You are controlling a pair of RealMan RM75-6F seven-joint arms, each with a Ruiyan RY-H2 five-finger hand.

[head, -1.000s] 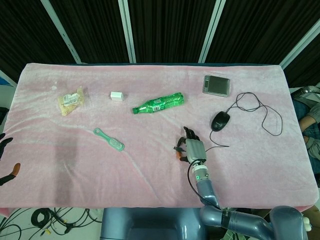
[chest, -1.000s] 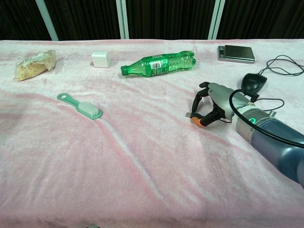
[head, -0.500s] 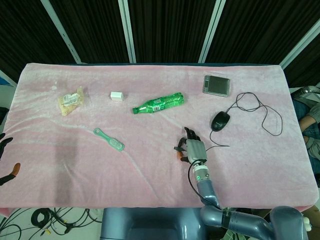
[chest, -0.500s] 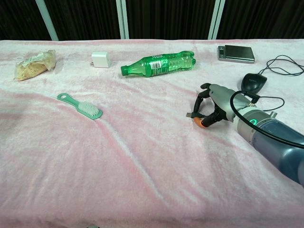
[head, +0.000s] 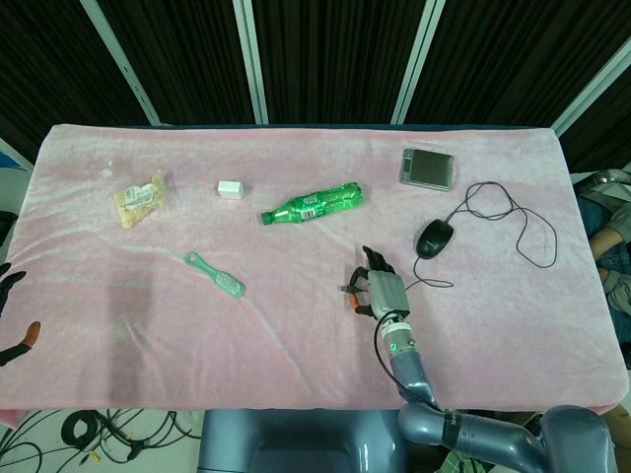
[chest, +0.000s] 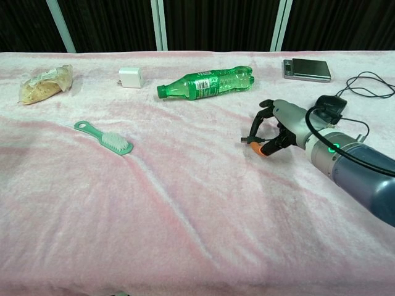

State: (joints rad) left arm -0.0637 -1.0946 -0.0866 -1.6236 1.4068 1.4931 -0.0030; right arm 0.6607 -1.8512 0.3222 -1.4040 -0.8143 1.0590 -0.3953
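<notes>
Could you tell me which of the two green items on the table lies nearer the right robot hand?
The green bottle is nearer the right robot hand; the green brush lies farther left.

The right hand (chest: pixel 274 128) hovered low over the table on its outstretched arm, fingers (chest: pixel 258 126) curled downward, holding the mouse's USB plug. The left hand (head: pixel 12 315) showed only at the frame's edge.
</notes>
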